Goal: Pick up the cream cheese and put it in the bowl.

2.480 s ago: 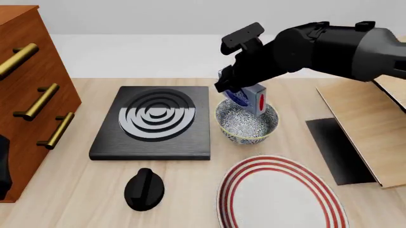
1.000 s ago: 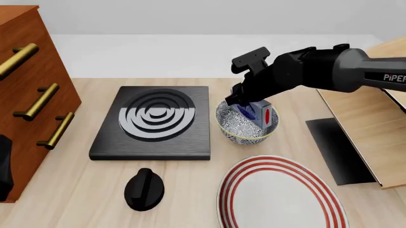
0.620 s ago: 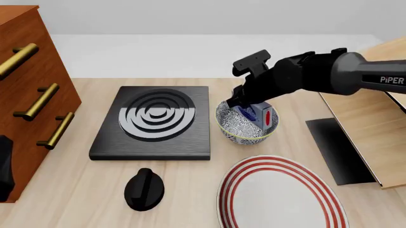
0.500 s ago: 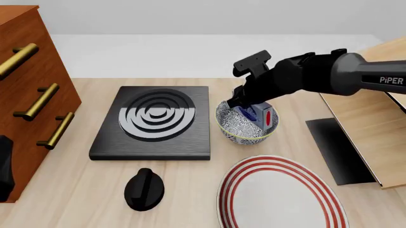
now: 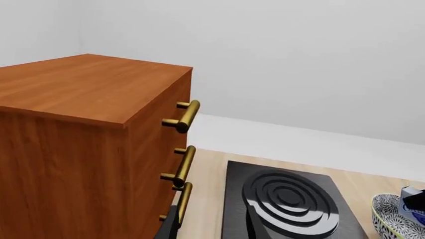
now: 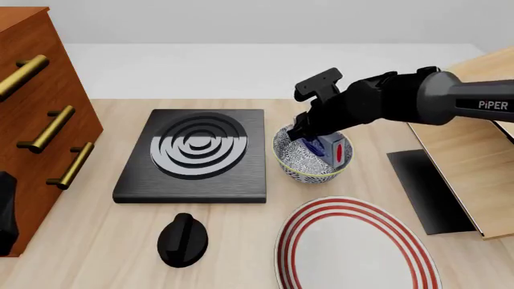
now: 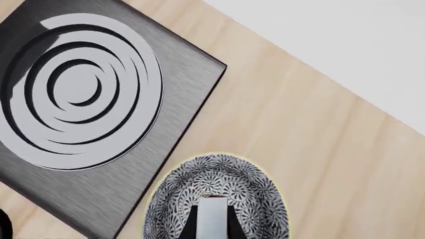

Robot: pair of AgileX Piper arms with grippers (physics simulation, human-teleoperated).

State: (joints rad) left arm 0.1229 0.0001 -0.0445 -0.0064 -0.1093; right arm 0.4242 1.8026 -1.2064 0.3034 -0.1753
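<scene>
At the table's centre, in the front view, we log items in descending size. Wooden cabinet (image 6: 36, 114) stands at 9 o'clock, clear of the work zone. The black hob plate (image 6: 197, 155) lies just at 9 o'clock of the bowl; the striped plate (image 6: 353, 247) sits at 6 o'clock of it, apart. Right arm reaches in from 3 o'clock, angled down, so that the right gripper (image 6: 315, 139) ends over the bowl's mouth. The bowl (image 6: 312, 158) sits upright. The cream cheese (image 6: 334, 148) stands on end inside it, red-marked end facing us, leaning toward the 3 o'clock wall. In the right wrist view the box (image 7: 212, 215) sits between two dark fingers, over the bowl (image 7: 219, 196). We judge the jaws clamped on the box, since it remains tilted, not lying flat. Release is not yet evident. Left gripper is partly visible at the front view's left edge; its camera faces the cabinet (image 5: 86, 144).
</scene>
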